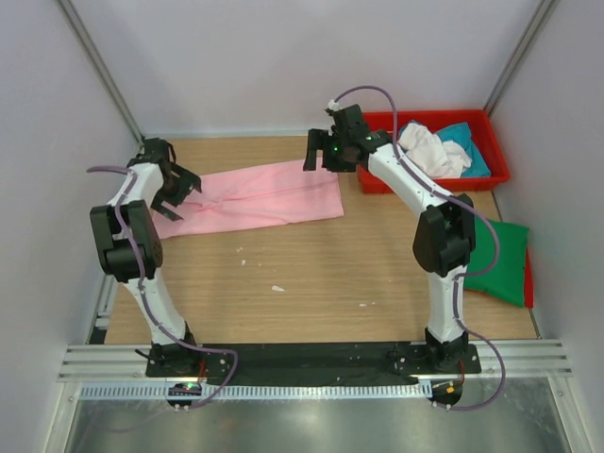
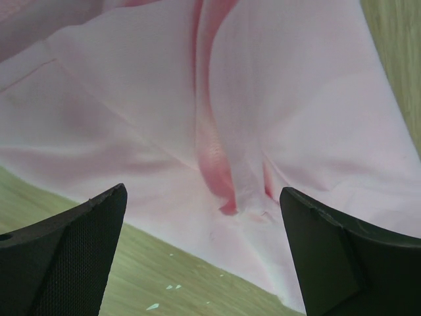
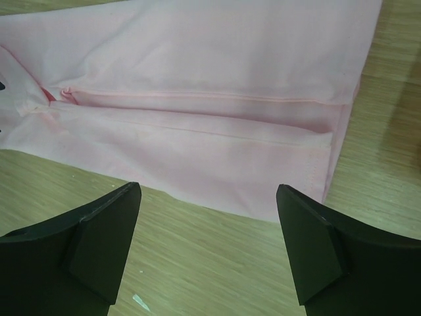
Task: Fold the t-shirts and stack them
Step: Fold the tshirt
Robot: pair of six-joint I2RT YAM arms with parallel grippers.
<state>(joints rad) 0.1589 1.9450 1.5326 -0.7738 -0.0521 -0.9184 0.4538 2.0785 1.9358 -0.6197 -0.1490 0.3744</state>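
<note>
Wood table (image 1: 311, 283) fills mid-frame, the pink shirt (image 1: 264, 198) lying in a long strip across its upper left. Left gripper (image 1: 176, 193) hangs over the strip's left end and right gripper (image 1: 317, 156) over its right end, both spread wide and empty. Green shirt (image 1: 500, 260) lies at right; white shirt (image 1: 429, 151) and teal shirt (image 1: 464, 134) sit in the tray (image 1: 477, 182), upper right.

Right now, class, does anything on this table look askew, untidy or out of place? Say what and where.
The pink t-shirt lies slightly slanted, with a bunched fold puckering near its left end. Small white flecks litter the table on the side nearer the arms. Nothing looks damaged.
</note>
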